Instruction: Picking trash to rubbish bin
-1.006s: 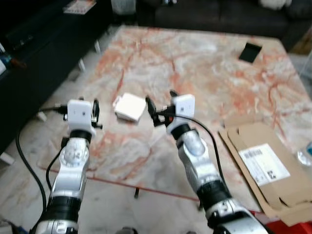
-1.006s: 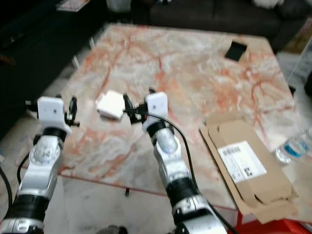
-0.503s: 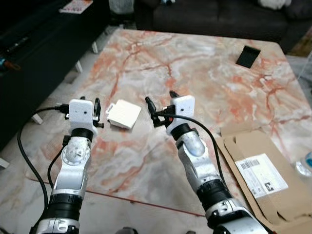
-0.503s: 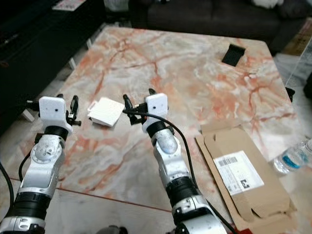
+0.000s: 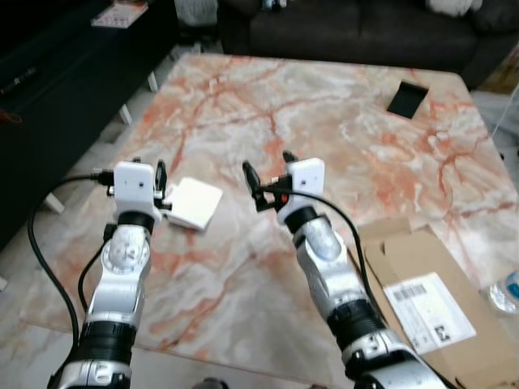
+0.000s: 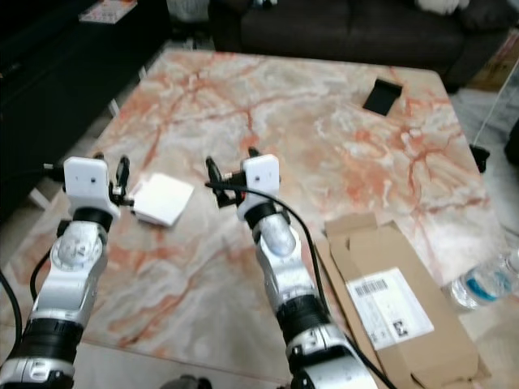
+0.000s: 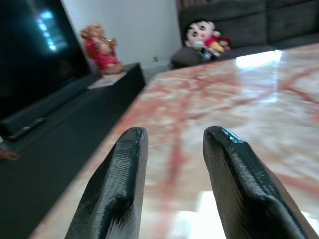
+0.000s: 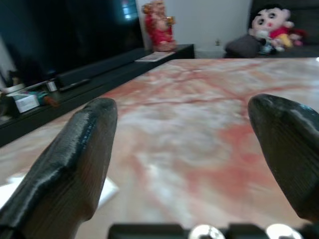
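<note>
Your right hand (image 5: 265,180) hangs over the middle of the pink-and-white marble desk (image 5: 340,121), its two black fingers (image 8: 75,164) spread wide with nothing between them. Your left hand (image 5: 160,188) hovers near the desk's left edge; its fingers (image 7: 117,194) stand a moderate gap apart and grip nothing.

The piece of trash, a flat white square packet (image 5: 193,203), lies on the desk just beside your left hand, on its inner side, between the two hands and nearer the left one. In the right wrist view a pale corner of it (image 8: 15,191) shows low on the marble beside one finger.

A flattened brown cardboard box with a white barcode label (image 5: 428,304) rests at the desk's right side, near your right arm. A clear plastic water bottle (image 6: 485,284) lies beyond that cardboard at the far right. A small black square object (image 5: 406,99) sits on the desk's far right corner area.

A dark sofa (image 5: 349,32) stands behind the desk, and a long black low cabinet (image 5: 57,89) runs along its left side, with a red figurine (image 8: 158,25) on it and a stuffed doll (image 7: 205,37) on the sofa.
</note>
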Tool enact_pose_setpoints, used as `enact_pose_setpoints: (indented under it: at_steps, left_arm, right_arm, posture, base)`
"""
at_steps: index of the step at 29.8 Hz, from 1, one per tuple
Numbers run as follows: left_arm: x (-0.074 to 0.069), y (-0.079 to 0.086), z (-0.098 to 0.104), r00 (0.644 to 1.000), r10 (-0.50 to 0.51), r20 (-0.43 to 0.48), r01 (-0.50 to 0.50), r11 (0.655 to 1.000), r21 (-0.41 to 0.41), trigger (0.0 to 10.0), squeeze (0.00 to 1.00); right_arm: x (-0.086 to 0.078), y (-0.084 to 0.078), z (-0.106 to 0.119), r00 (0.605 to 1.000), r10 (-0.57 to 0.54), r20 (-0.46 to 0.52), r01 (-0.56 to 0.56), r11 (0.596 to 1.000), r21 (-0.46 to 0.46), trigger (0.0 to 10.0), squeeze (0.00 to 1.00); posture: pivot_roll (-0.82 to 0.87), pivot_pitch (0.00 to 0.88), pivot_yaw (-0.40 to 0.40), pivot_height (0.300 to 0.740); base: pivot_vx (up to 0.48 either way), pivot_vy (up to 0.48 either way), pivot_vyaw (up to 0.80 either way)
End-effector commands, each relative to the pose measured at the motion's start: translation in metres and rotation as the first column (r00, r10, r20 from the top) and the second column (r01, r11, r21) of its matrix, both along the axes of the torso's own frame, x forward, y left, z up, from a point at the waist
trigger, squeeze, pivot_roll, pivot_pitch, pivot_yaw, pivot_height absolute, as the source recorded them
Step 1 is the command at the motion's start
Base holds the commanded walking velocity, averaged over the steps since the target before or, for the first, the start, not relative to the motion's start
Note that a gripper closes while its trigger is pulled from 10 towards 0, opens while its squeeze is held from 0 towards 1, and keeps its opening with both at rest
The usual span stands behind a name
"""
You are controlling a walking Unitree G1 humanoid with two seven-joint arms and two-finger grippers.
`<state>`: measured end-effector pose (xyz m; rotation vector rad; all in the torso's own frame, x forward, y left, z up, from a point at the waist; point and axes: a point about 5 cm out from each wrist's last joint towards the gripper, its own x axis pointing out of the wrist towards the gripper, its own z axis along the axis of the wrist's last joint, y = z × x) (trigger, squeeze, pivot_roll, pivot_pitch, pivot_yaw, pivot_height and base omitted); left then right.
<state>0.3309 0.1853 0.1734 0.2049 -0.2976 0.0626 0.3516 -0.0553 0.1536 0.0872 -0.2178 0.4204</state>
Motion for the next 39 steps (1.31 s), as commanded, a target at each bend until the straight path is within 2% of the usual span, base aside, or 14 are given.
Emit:
enact_pose_setpoints:
  at_steps: [1, 6, 11, 12, 13, 14, 19, 21, 26, 30, 32, 33, 38, 39]
  left_arm:
    - [0.000, 0.002, -0.005, 1.000, 0.005, -0.029, -0.004, 1.000, 0.003, 10.0, 0.00]
    - [-0.001, 0.014, -0.011, 0.996, 0.061, -0.068, -0.060, 0.998, 0.018, 10.0, 0.00]
    - [0.001, 0.023, -0.009, 0.993, 0.091, -0.073, -0.091, 0.996, 0.001, 10.0, 0.00]
    - [0.002, 0.025, -0.008, 0.993, 0.096, -0.075, -0.096, 0.995, -0.006, 10.0, 0.40]
    - [0.002, 0.026, -0.008, 0.992, 0.098, -0.077, -0.099, 0.995, -0.010, 10.0, 0.40]
    - [0.003, 0.028, -0.008, 0.992, 0.101, -0.079, -0.102, 0.995, -0.009, 10.0, 1.00]
    - [0.006, 0.031, -0.008, 0.990, 0.100, -0.101, -0.103, 0.994, -0.027, 10.0, 1.00]
    - [0.007, 0.034, -0.009, 0.989, 0.094, -0.116, -0.104, 0.992, -0.078, 10.0, 1.00]
    - [0.006, 0.037, -0.011, 0.986, 0.098, -0.132, -0.116, 0.985, -0.129, 10.0, 1.00]
    - [0.005, 0.041, -0.019, 0.981, 0.088, -0.170, -0.127, 0.965, -0.231, 10.0, 1.00]
    - [0.005, 0.041, -0.020, 0.982, 0.077, -0.175, -0.121, 0.960, -0.254, 10.0, 1.00]
    - [0.006, 0.041, -0.021, 0.981, 0.066, -0.180, -0.120, 0.944, -0.309, 10.0, 1.00]
    - [0.009, 0.040, -0.024, 0.977, 0.040, -0.208, -0.124, 0.904, -0.408, 10.0, 1.00]
    - [0.010, 0.038, -0.025, 0.977, 0.019, -0.213, -0.112, 0.893, -0.437, 10.0, 0.92]
  right_arm:
    - [0.000, 0.000, 0.001, 1.000, -0.004, 0.002, 0.004, 1.000, 0.012, 10.0, 0.00]
    - [0.000, -0.001, 0.001, 1.000, -0.009, 0.001, 0.009, 1.000, 0.010, 10.0, 0.00]
    - [0.000, -0.001, 0.001, 1.000, -0.006, 0.002, 0.006, 1.000, 0.009, 10.0, 0.00]
    - [0.000, -0.001, 0.000, 1.000, -0.007, 0.002, 0.007, 1.000, 0.010, 10.0, 0.00]
    - [0.000, -0.001, 0.000, 1.000, -0.007, 0.002, 0.007, 1.000, 0.010, 10.0, 0.00]
    - [0.000, -0.001, 0.000, 1.000, -0.008, 0.001, 0.008, 1.000, 0.010, 10.0, 0.00]
    - [0.000, -0.001, 0.000, 1.000, -0.010, 0.001, 0.010, 1.000, 0.011, 10.0, 0.00]
    - [-0.001, -0.002, -0.001, 1.000, -0.010, 0.000, 0.010, 1.000, 0.012, 10.0, 0.00]
    - [-0.001, -0.002, -0.002, 1.000, -0.010, -0.001, 0.010, 1.000, 0.007, 10.0, 0.00]
    - [-0.002, -0.002, -0.002, 1.000, -0.008, -0.002, 0.008, 1.000, 0.004, 10.0, 0.00]
    - [-0.002, -0.002, -0.003, 1.000, -0.007, -0.002, 0.007, 1.000, 0.004, 10.0, 0.00]
    - [-0.002, -0.002, -0.003, 1.000, -0.006, -0.003, 0.006, 1.000, 0.003, 10.0, 0.00]
    - [-0.003, -0.002, -0.003, 1.000, -0.006, -0.004, 0.006, 1.000, 0.002, 10.0, 0.00]
    - [-0.003, -0.002, -0.003, 1.000, -0.006, -0.004, 0.006, 1.000, 0.000, 10.0, 0.00]
  posture:
    - [0.14, 0.161, 0.005, 0.740]
    - [0.14, 0.161, 0.003, 0.740]
    - [0.14, 0.161, 0.002, 0.740]
    - [0.14, 0.161, 0.002, 0.740]
    - [0.14, 0.161, 0.002, 0.740]
    - [0.14, 0.161, 0.003, 0.740]
    - [0.14, 0.165, 0.002, 0.740]
    - [0.14, 0.167, 0.001, 0.740]
    - [0.14, 0.169, -0.002, 0.740]
    - [0.14, 0.173, -0.004, 0.740]
    - [0.13, 0.175, -0.004, 0.740]
    - [0.13, 0.175, -0.004, 0.740]
    - [0.13, 0.176, -0.005, 0.740]
    - [0.13, 0.177, -0.006, 0.740]
  base:
    - [0.000, 0.000, 0.00]
    - [0.000, 0.000, 0.00]
    - [0.000, 0.000, 0.00]
    - [0.000, 0.000, 0.00]
    - [0.000, 0.000, 0.00]
    - [0.000, 0.000, 0.00]
    - [0.000, 0.000, 0.00]
    - [0.000, 0.000, 0.00]
    - [0.000, 0.000, 0.00]
    - [0.000, 0.000, 0.00]
    - [0.000, 0.000, 0.00]
    - [0.000, 0.000, 0.00]
    - [0.000, 0.000, 0.00]
    - [0.000, 0.000, 0.00]
